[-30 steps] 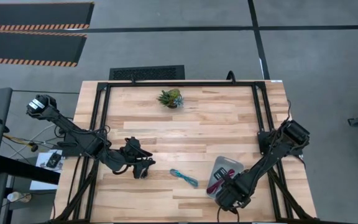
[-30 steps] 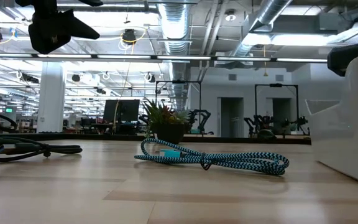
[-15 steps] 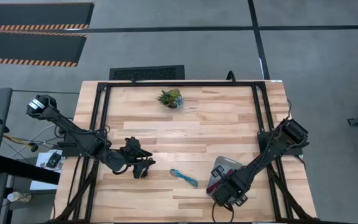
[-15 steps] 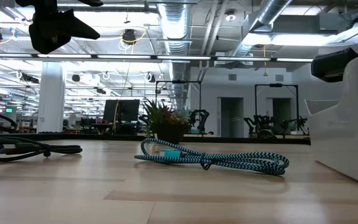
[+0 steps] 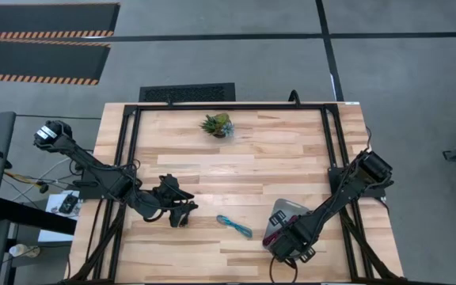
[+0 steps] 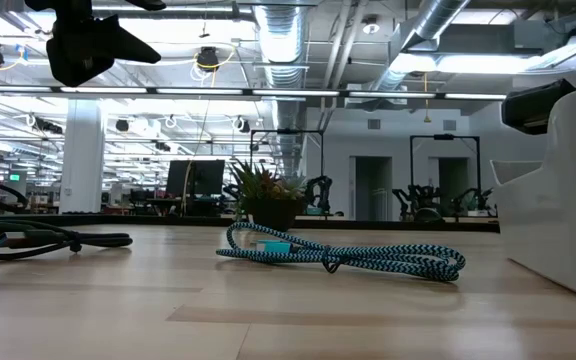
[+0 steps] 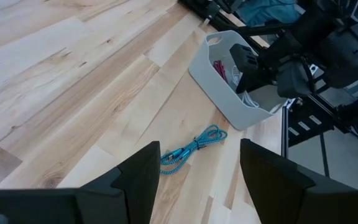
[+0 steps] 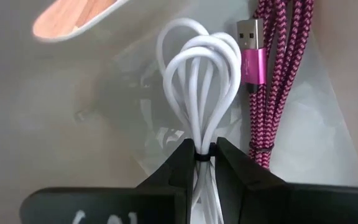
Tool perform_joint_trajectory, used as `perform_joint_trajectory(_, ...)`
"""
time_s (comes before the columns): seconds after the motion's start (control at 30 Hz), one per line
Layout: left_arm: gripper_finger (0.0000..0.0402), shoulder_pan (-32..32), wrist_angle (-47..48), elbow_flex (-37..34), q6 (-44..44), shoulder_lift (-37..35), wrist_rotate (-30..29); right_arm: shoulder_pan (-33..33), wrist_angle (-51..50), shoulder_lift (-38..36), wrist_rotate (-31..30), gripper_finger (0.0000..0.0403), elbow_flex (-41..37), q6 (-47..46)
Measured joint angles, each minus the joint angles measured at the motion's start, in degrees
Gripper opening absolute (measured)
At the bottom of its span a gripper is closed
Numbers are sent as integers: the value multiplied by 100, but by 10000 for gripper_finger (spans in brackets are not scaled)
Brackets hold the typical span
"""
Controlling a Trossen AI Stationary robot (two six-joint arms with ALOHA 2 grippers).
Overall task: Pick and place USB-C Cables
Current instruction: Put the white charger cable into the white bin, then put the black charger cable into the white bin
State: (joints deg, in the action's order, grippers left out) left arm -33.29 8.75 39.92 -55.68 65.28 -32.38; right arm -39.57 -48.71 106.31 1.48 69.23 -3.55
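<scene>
The right claw [image 8: 202, 163] pinches the white cable [image 8: 199, 93] down inside the tray [image 7: 211, 74], beside the maroon one [image 8: 278, 74]. The left claw [image 7: 197, 177] gapes empty; the teal cable [image 5: 234, 226] lies between both arms near the surface's front edge, closer to it.

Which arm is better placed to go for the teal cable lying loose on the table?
Left. The left pincer is open and empty beside the teal cable; the right pincer is over the tray, shut on the white cable.
</scene>
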Motion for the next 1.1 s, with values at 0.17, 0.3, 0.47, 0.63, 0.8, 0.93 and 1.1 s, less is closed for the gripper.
perform_joint_trajectory(0.17, 206, 1, -1, 0, 0, 0, 2, 0, 10, 1, 2, 62, 0, 4)
perform_joint_trajectory(0.3, 206, 1, -1, 0, 0, 0, 2, 31, 114, 86, 7, 63, -14, 7)
perform_joint_trajectory(0.47, 206, 1, 31, 0, -15, 0, 4, 35, 164, 340, 200, 63, 3, 3)
perform_joint_trajectory(0.63, 206, -1, 110, 0, -46, 0, 7, 38, 160, 475, 243, 63, 13, -5)
perform_joint_trajectory(0.8, 206, 1, 120, 0, -37, 0, 7, 115, 172, 473, 266, 88, 7, -175)
perform_joint_trajectory(0.93, 206, 1, 128, 0, 10, 0, 7, 190, 186, 479, 372, 142, 4, -343)
perform_joint_trajectory(1.1, 206, 1, 128, 0, 15, 0, 7, 308, 13, 497, 544, 210, 123, -417)
